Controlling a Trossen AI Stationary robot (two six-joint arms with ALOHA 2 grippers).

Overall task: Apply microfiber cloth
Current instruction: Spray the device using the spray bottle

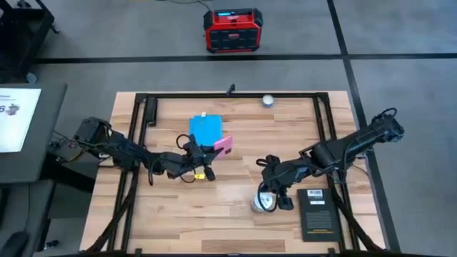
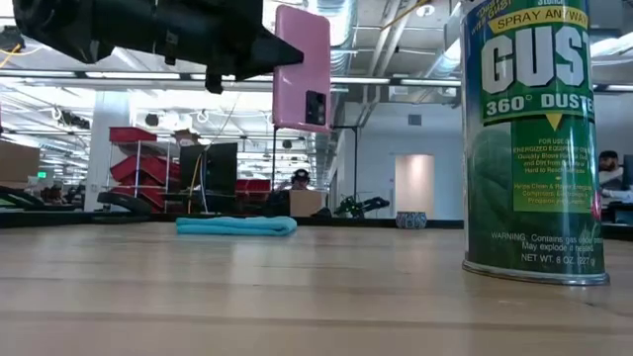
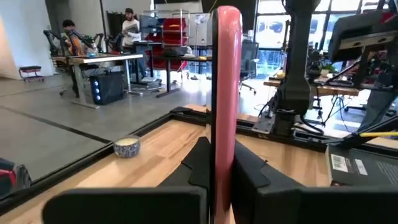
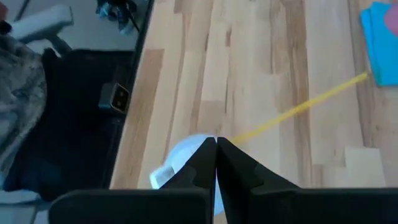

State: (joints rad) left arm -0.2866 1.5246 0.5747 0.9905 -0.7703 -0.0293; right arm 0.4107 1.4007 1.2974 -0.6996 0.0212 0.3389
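Note:
The blue microfiber cloth [image 1: 206,128] lies flat on the table toward the far side; the low view shows it as a low blue strip [image 2: 235,225]. My left gripper [image 1: 205,153] is just near of the cloth and shut on a pink-backed phone [image 1: 223,145], held up in the air [image 2: 302,69]. My right gripper [image 1: 274,191] is shut, with nothing between its fingers [image 4: 216,142]. It is over the white cap [image 4: 184,158] of a green duster can [image 2: 534,138] that stands on its base on the table. My left gripper pinches the phone between its two fingers, one on each flat face, with the phone's pink edge [image 3: 227,124] running up between them. The fingers [image 3: 249,171] come level from the table's left. The phone stands upright, lifted clear of table and cloth. My right gripper is close over the can's cap; I cannot tell whether it touches it.
A black booklet with a white label [image 1: 316,213] lies at the near right, beside the can [image 1: 262,203]. A small round object [image 1: 268,101] sits at the far edge. A black frame [image 1: 323,121] runs around the table. A red box [image 1: 232,30] stands on the floor beyond.

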